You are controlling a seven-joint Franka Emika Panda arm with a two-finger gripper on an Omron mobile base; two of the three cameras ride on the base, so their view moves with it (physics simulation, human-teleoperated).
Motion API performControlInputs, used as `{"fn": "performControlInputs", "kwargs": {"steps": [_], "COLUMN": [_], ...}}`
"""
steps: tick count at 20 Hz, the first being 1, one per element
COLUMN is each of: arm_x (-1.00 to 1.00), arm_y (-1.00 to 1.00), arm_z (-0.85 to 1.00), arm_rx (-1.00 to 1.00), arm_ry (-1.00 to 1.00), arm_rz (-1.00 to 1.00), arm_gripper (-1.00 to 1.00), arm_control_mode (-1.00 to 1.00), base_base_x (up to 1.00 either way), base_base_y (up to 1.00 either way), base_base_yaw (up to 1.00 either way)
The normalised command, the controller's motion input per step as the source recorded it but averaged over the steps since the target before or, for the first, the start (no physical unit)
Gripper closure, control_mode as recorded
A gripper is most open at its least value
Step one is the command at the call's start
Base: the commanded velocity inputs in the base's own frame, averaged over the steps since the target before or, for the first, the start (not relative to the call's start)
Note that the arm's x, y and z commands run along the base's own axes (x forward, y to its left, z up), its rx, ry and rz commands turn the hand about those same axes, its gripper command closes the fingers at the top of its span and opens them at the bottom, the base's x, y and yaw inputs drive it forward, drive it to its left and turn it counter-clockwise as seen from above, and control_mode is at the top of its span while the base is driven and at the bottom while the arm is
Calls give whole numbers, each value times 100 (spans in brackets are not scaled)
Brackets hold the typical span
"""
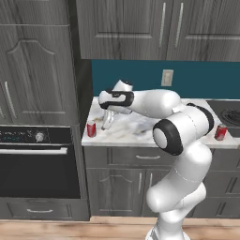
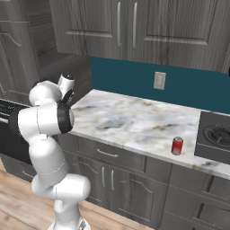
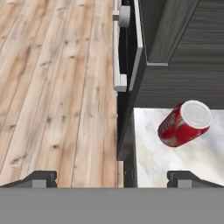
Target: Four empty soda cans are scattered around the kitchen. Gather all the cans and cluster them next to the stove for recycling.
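1. The gripper (image 1: 108,121) hangs over the left end of the marble counter (image 1: 136,129), pointing down, its fingers spread wide apart with nothing between them.
2. In the hand view the two dark fingertips (image 3: 39,178) stand far apart at the bottom edge; one is over the wood floor (image 3: 52,87), the other over the counter's marble (image 3: 175,162). They touch nothing.
3. A red soda can (image 1: 91,128) stands upright on the counter at its front left corner, just beside the gripper and to its left, not touching it.
4. From the hand camera that same can (image 3: 185,123) shows its silver top and red side, lying ahead of the fingertips and off to one side of the gap, close to the counter's left edge.
5. A second red soda can (image 1: 221,132) stands upright near the counter's front edge, well apart from the gripper and just beside the stove (image 1: 227,112).
6. In the right base view this second can (image 2: 177,145) is just left of the stove (image 2: 215,134), near the counter's (image 2: 134,121) front edge, apart from the cooktop.
7. The black built-in oven (image 1: 37,159) sits left of the counter, its control panel rising above the counter's top; its long handle (image 3: 117,52) and a knob show in the hand view alongside the counter's left edge.
8. A wall outlet (image 1: 167,78) sits on the teal backsplash (image 1: 140,75) behind the counter, above and right of the gripper.
9. In the right base view the arm's elbow hides the hand, so the fingers cannot be made out there.
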Motion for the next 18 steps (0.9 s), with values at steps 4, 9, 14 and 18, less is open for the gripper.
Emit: {"fn": "performControlInputs", "kwargs": {"steps": [4, 9, 14, 18], "arm_x": [14, 17, 22, 30], "arm_y": [2, 0, 0, 0], "arm_z": [-17, -17, -13, -9], "arm_rx": [0, 0, 1, 2], "arm_ry": [-4, -2, -1, -1], "arm_rz": [-1, -1, -1, -1], "arm_gripper": [-100, -100, -100, -100], "arm_control_mode": [-100, -100, -100, -100], "base_base_x": [0, 0, 0, 0], "base_base_y": [0, 0, 0, 0], "base_base_yaw": [0, 0, 0, 0]}}
